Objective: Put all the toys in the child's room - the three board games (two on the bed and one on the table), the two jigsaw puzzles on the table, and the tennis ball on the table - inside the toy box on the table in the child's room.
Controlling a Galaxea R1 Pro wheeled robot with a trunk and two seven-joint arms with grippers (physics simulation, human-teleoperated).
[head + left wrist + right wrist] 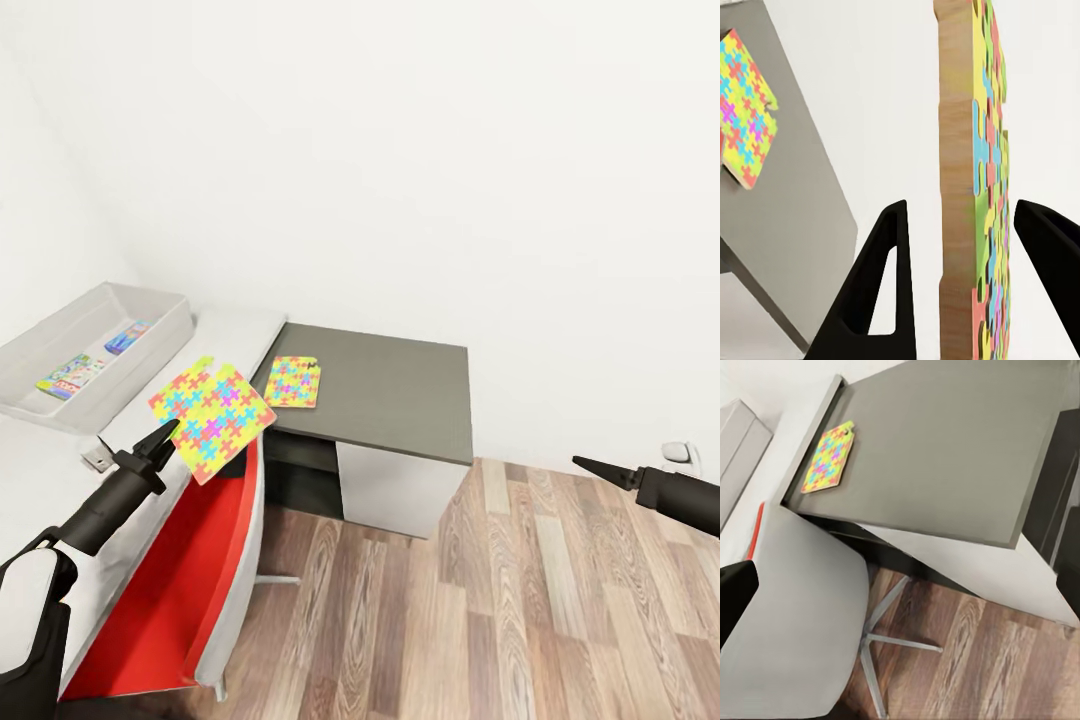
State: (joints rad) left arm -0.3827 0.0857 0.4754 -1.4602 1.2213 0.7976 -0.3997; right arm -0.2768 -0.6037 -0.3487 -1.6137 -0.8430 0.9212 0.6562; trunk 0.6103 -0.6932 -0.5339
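Observation:
My left gripper (166, 434) is shut on one jigsaw puzzle (212, 420) and holds it tilted in the air over the table's (235, 335) front edge and the red chair. In the left wrist view that jigsaw puzzle (975, 187) stands edge-on between the black fingers (881, 285). The other jigsaw puzzle (293, 381) (830, 457) lies flat on the low dark grey cabinet (400, 390). At the table's far left, the toy box (150, 305) holds a SKIP BO board game (70, 376) and a smaller blue one (127, 337). My right gripper (588, 464) hangs open over the floor, far right. The tennis ball and bed are out of view.
A red chair (175, 590) with a grey back (795, 607) stands under my left arm, pushed against the table. Wood-plank floor (520, 600) spreads to the right.

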